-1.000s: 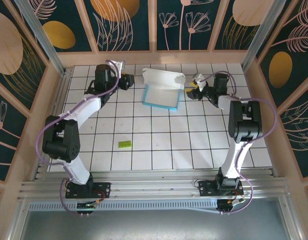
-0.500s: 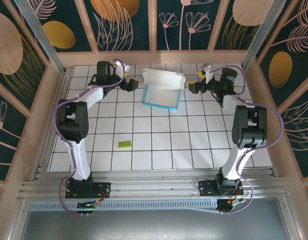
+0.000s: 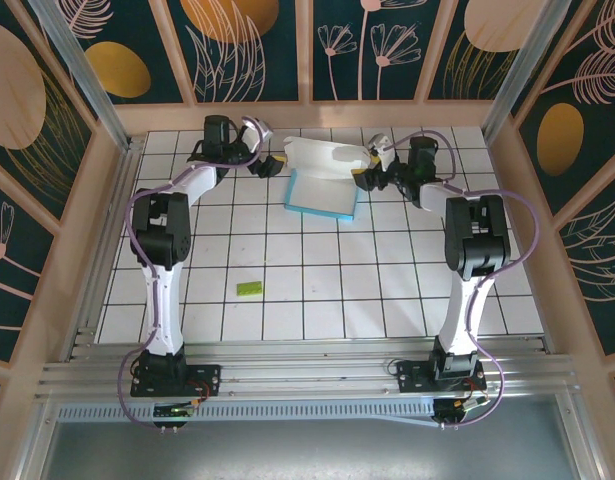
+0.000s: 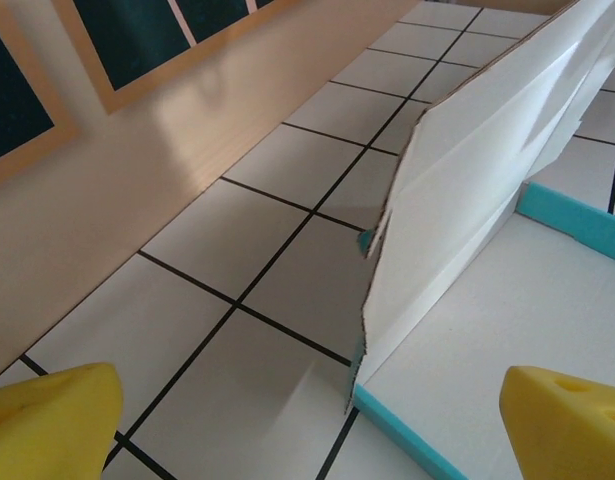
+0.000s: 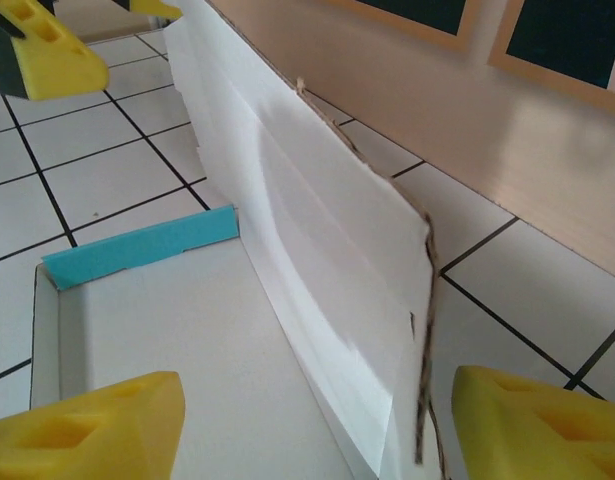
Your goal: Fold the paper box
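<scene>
Tiled table (image 3: 317,290), arms outstretched, left end effector (image 3: 269,166) and right end effector (image 3: 367,176) spread, flanking paper box (image 3: 322,192).

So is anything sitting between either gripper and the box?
Nothing visible. The left gripper is open at the left end of the box's upright white flap, and the right gripper is open at its right end, with the flap between them. The green piece lies well nearer the bases.

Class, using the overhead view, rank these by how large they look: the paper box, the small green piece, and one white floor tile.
1. Paper box, spanning more than one tile.
2. One floor tile.
3. Green piece, clearly smaller than a tile.
</scene>
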Available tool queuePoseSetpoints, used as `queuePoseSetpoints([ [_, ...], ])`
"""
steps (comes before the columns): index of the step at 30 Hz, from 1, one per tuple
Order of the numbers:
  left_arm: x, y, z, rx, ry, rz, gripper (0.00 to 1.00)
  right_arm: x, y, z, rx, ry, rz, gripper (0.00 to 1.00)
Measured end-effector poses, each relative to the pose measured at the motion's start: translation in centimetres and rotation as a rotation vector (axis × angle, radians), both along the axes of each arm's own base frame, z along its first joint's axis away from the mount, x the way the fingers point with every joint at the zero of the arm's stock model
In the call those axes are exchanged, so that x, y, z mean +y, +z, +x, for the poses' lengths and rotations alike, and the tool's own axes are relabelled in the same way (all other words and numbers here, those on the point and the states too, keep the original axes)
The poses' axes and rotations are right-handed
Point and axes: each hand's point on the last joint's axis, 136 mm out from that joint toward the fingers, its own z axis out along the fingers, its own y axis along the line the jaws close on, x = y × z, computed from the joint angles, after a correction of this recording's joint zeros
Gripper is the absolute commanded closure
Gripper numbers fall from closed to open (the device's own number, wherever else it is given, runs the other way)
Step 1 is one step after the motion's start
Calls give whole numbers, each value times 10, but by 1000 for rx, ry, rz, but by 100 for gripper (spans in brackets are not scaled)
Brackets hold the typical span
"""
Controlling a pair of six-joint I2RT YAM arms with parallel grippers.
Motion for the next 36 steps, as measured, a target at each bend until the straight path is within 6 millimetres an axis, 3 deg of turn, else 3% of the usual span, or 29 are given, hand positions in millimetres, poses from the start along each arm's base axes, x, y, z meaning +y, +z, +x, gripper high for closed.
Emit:
queuePoseSetpoints([
  [7, -13, -6, -2, 7, -9, 3, 10, -12, -10, 9, 25, -105, -28, 30],
  [15, -25, -11, 6, 27, 15, -14, 29, -22, -29, 7, 96, -190, -33, 48],
  [18, -24, -16, 7, 48, 30, -16, 41, -25, -33, 6, 114, -219, -32, 53],
  [24, -25, -20, 7, 78, 47, -28, 63, -23, -27, 7, 104, -262, -30, 62],
  [29, -32, -27, 1, 112, 49, -32, 68, -20, -23, 6, 99, -286, -23, 66],
  [36, -40, -28, -1, 152, 62, -54, 77, -16, -26, 4, 116, -317, -20, 80],
])
